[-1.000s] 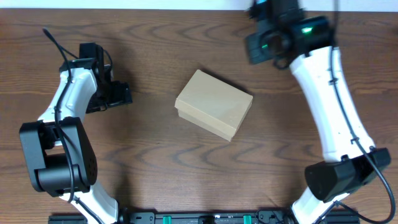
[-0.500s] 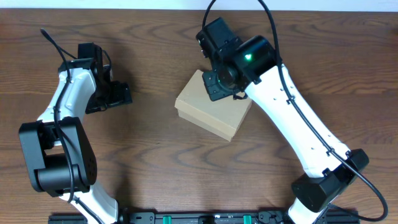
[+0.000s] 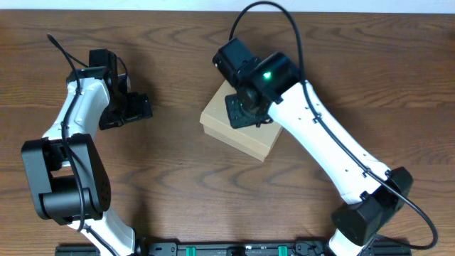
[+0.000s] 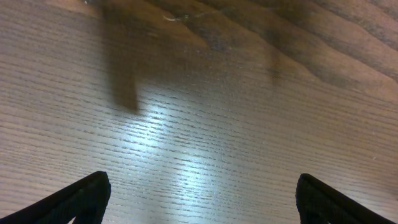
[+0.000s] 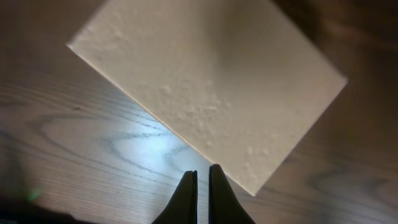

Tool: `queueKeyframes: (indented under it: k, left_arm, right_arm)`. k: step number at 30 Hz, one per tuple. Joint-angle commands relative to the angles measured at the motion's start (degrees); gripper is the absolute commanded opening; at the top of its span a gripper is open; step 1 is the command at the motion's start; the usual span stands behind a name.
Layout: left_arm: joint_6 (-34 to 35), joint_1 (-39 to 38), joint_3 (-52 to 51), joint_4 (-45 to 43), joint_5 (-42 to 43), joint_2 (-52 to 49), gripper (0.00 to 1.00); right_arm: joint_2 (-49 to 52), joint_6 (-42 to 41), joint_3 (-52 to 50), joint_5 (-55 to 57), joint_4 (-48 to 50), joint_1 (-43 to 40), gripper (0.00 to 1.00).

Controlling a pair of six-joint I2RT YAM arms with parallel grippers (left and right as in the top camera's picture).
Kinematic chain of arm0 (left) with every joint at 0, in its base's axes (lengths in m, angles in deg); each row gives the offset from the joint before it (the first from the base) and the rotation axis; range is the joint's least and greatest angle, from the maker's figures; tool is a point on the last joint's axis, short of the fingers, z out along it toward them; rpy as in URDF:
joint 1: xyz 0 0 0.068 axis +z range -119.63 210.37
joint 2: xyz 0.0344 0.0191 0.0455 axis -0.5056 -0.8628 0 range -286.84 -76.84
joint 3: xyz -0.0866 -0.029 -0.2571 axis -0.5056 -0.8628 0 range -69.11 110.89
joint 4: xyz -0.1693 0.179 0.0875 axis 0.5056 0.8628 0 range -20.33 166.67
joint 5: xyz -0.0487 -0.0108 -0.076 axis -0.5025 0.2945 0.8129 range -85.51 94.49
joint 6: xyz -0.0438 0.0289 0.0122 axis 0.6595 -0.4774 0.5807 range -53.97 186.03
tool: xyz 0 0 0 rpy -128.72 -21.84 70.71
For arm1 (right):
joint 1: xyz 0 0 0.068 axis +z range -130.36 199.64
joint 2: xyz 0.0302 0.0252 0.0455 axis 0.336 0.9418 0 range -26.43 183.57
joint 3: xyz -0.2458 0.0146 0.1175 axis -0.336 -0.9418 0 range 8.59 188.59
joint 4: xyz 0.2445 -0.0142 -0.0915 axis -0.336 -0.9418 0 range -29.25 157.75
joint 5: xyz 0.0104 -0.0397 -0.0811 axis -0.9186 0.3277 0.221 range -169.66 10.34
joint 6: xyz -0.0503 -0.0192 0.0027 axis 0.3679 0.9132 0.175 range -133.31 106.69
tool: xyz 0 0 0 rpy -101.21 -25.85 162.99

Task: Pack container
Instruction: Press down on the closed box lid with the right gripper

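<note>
The container [image 3: 245, 139] is a plain tan cardboard box with its lid shut, lying at an angle in the middle of the wooden table. My right gripper [image 3: 245, 108] hovers over the box's far part and hides some of it. In the right wrist view the box [image 5: 211, 81] fills the upper frame, and my right fingers [image 5: 203, 177] are shut and empty, with their tips by the box's edge near a corner. My left gripper [image 3: 142, 107] is open and empty at the left, well apart from the box. The left wrist view shows its fingertips [image 4: 202, 199] spread wide over bare wood.
The dark wooden table [image 3: 178, 178] surrounds the box. The right arm [image 3: 334, 163] stretches diagonally from the front right to the box. The left arm [image 3: 78, 121] stands at the left side. No pens or tape roll show.
My right arm has swung from the back right edge to over the box, then a little further left. The left arm and the box have not moved.
</note>
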Motion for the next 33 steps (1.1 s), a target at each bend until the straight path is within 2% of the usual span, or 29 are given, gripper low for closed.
queueKeyframes:
  k: [1, 7, 24, 33]
  left_arm:
    - [-0.85, 0.09, -0.02, 0.22, 0.26, 0.76, 0.94]
    - [-1.05, 0.09, -0.02, 0.81, 0.26, 0.76, 0.94]
    - [-1.29, 0.09, -0.02, 1.42, 1.33, 0.76, 0.93]
    - [-1.29, 0.09, -0.02, 1.4, 1.33, 0.76, 0.93]
  right_arm:
    - [0.31, -3.21, -4.68, -0.96, 2.23, 1.36, 0.01]
    - [0.31, -3.19, -11.72, -1.81, 8.04, 1.11, 0.01]
    - [0.31, -2.45, -12.83, 0.2, 12.17, -1.4, 0.01]
    - [0.31, -2.32, -20.24, -0.66, 16.57, -1.42, 0.01]
